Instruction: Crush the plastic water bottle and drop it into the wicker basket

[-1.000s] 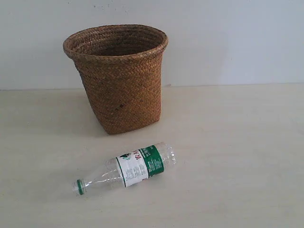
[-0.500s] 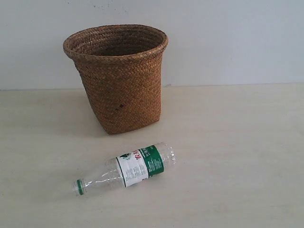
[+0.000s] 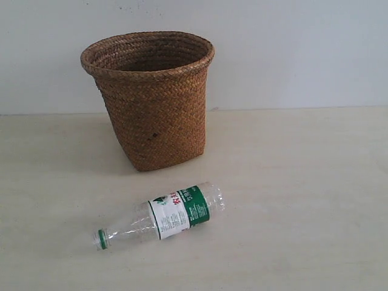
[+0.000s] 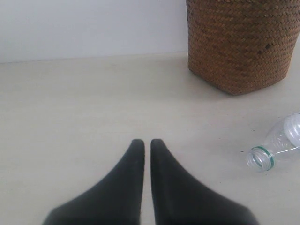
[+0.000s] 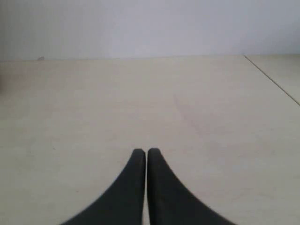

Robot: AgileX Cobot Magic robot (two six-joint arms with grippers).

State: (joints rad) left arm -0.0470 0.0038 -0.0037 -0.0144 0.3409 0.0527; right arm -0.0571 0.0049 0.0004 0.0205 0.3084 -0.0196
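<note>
The plastic water bottle (image 3: 163, 217) lies on its side on the pale table, green cap toward the near left, uncrushed. Behind it stands the wicker basket (image 3: 151, 97), upright with its mouth open. Neither gripper shows in the exterior view. In the left wrist view my left gripper (image 4: 147, 142) is shut with nothing in it, over bare table; the bottle's neck and cap (image 4: 269, 152) and the basket's base (image 4: 239, 44) show beyond it. My right gripper (image 5: 143, 151) is shut and empty over bare table, with no task object in its view.
A white wall (image 3: 291, 48) rises behind the table. A table edge or seam (image 5: 274, 79) runs diagonally in the right wrist view. Bare tabletop (image 3: 303, 182) lies right of the bottle and basket.
</note>
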